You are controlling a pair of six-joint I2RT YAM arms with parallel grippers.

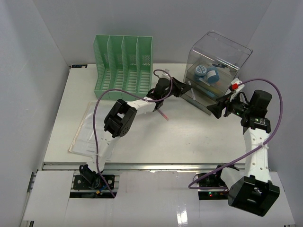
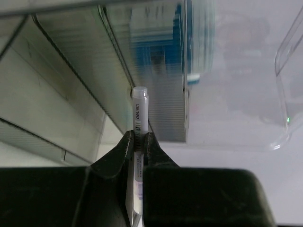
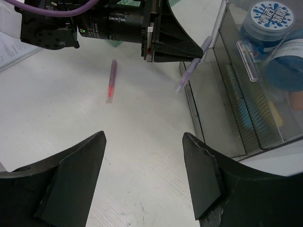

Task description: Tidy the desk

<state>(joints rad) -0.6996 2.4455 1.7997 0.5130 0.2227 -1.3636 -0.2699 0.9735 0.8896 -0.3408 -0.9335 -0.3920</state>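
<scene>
Table (image 1: 189, 137) lies under both arms, and the risk sits just above it. The left gripper (image 2: 136, 139) pinches a pen (image 2: 140, 101) by its middle, close to the clear box (image 1: 218, 52). I judge a nudge against its wall could twist the pen loose. Nearby the right gripper (image 3: 143, 136) hovers open and might collide. The table looks white, matte and flat, with a silver rail at its near edge.
</scene>
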